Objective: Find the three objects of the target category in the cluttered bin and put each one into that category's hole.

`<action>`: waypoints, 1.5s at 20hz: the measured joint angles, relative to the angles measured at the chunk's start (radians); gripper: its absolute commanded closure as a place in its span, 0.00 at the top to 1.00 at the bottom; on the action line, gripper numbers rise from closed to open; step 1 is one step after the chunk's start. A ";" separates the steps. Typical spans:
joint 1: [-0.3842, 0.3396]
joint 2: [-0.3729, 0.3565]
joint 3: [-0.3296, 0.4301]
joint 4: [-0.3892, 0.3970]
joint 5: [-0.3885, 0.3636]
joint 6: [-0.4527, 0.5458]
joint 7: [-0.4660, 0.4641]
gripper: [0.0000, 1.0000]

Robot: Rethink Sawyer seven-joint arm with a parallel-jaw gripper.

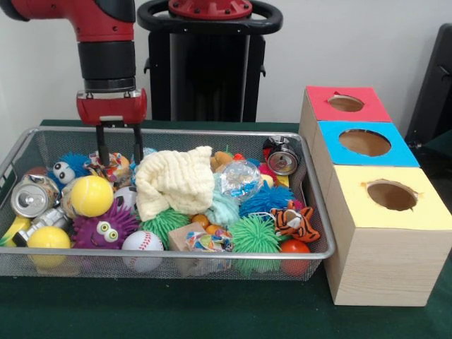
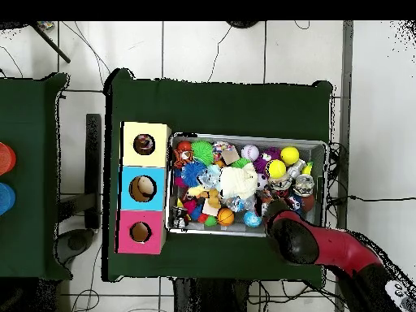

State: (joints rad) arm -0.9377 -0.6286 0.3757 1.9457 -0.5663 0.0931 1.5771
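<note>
Front view: the robot's gripper (image 1: 119,162) hangs with its two black fingers spread, unclenched, astride a crumpled, shiny multicoloured wrapper. The wrapper lies left of the cream waffle cloth (image 1: 175,183) heaped mid-basket. What looks like a second wrapper (image 1: 203,241) sits in front of the cloth, and a third is not made out. Nothing is lifted yet, so the sorting appears barely begun. The wire-mesh basket (image 1: 176,254) brims with spiky rubber balls, smooth yellow balls, dented cans and a crinkly clear ball.

Overhead view: the red arm (image 2: 325,244) covers the basket (image 2: 248,136) corner beyond the cloth (image 2: 238,180), hiding the gripper. Three wooden boxes (image 2: 126,188), topped yellow, blue and red, show round holes to the left of the basket.
</note>
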 measured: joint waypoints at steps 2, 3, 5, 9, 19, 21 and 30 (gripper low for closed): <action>-0.010 0.014 0.006 -0.001 0.000 0.000 0.000 1.00; -0.012 0.018 0.007 -0.001 0.000 0.000 0.000 1.00; -0.016 0.025 0.007 -0.001 0.000 0.000 0.000 1.00; -0.015 0.026 0.006 -0.001 0.000 0.000 0.000 1.00; 0.015 -0.025 -0.029 0.000 0.000 0.017 0.000 1.00; 0.017 -0.042 -0.029 0.001 0.000 0.028 0.000 1.00; 0.020 -0.102 -0.035 0.003 0.000 0.062 0.000 1.00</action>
State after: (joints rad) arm -0.9178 -0.7302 0.3410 1.9485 -0.5663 0.1548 1.5771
